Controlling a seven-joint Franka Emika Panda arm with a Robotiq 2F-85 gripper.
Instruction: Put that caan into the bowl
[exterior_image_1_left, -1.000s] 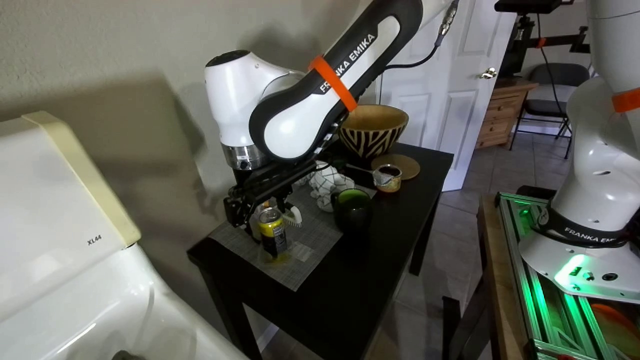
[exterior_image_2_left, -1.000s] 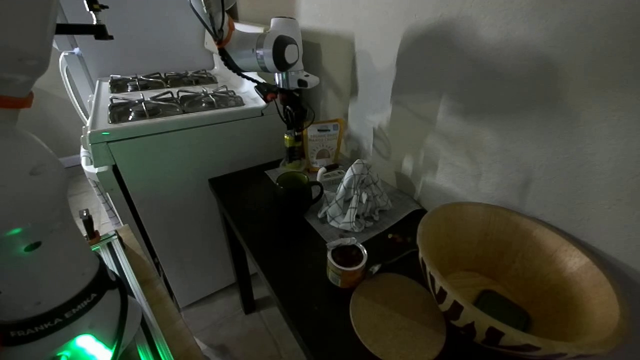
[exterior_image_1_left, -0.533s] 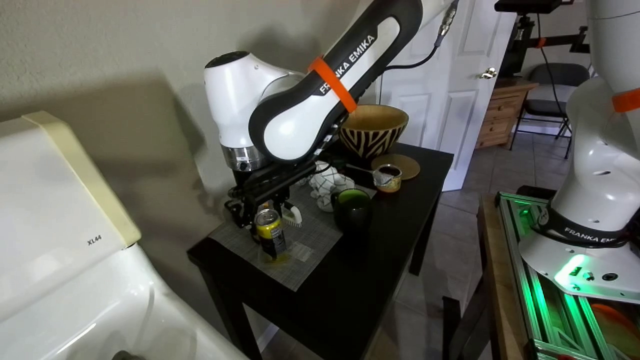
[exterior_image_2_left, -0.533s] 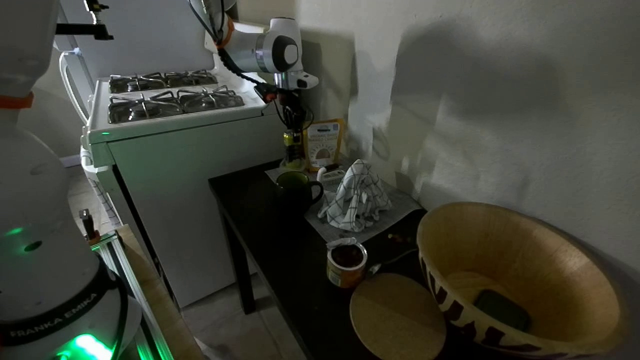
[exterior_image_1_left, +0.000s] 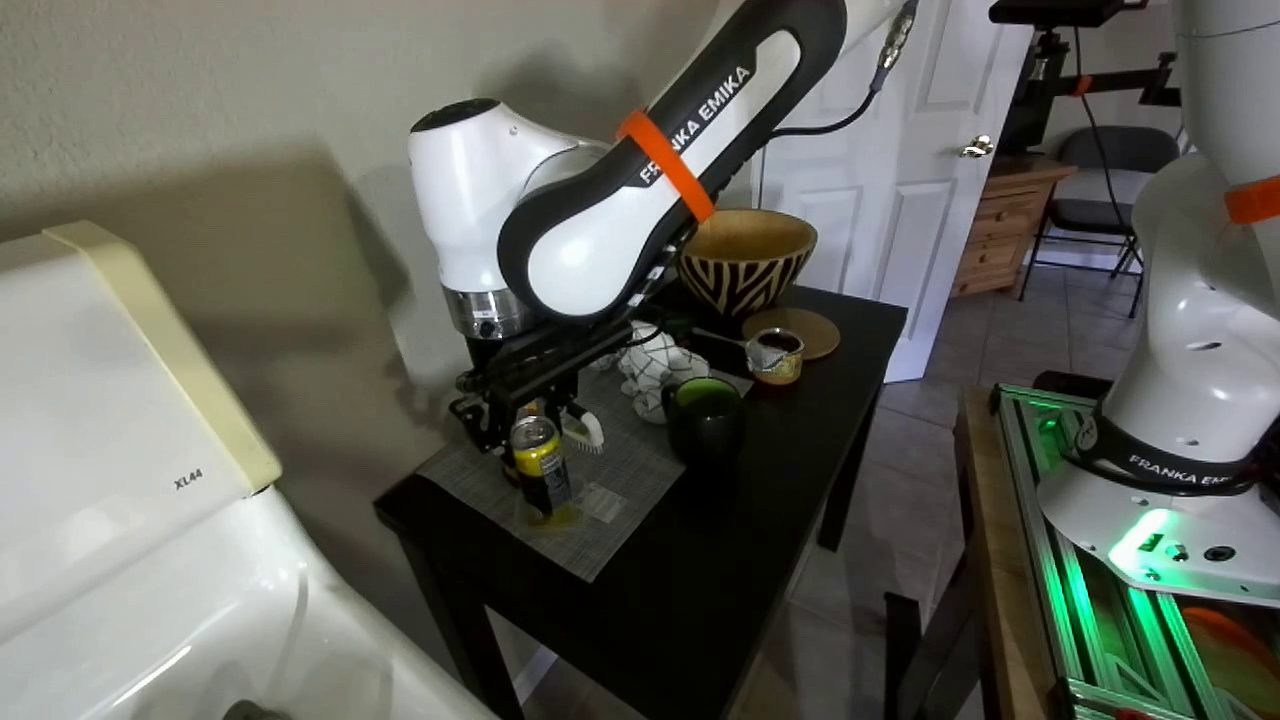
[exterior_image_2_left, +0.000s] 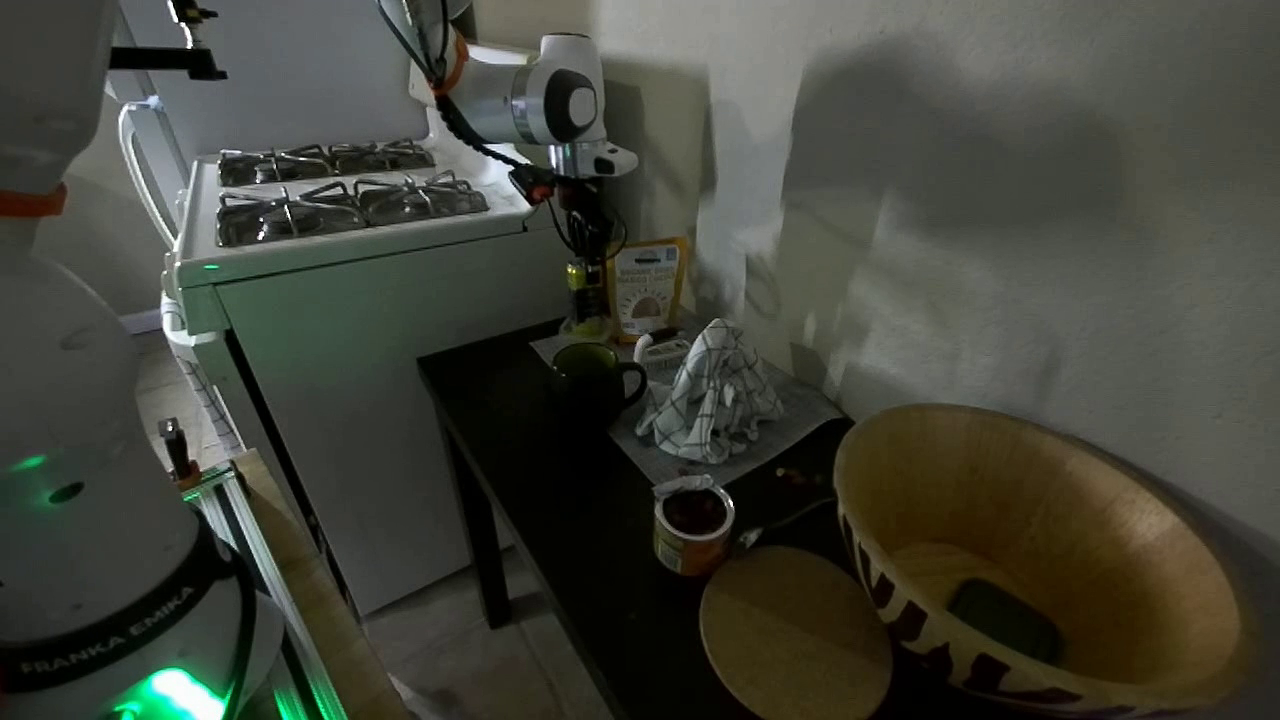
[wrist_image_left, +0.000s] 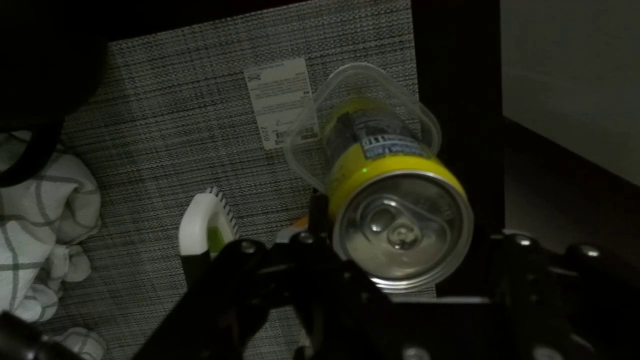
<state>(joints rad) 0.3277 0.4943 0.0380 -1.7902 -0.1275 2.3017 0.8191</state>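
A dark table (exterior_image_1_left: 705, 570) carries a mat (exterior_image_1_left: 640, 478), with the bowl (exterior_image_1_left: 745, 283) past one end. Over the mat's opposite end is the gripper (wrist_image_left: 401, 216); off-center closing may drag the clear tray (wrist_image_left: 304, 152) or tip the can (wrist_image_left: 387, 175), which stands between the jaws, though whether they pinch it cannot be determined. The can: silver top, yellow shoulder, black body.

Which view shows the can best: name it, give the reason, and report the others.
The wrist view: the can is large there, its silver top, tab and yellow band plain. Both exterior views show it much smaller, yellow visible but label unreadable; in an exterior view its silver top shows too.
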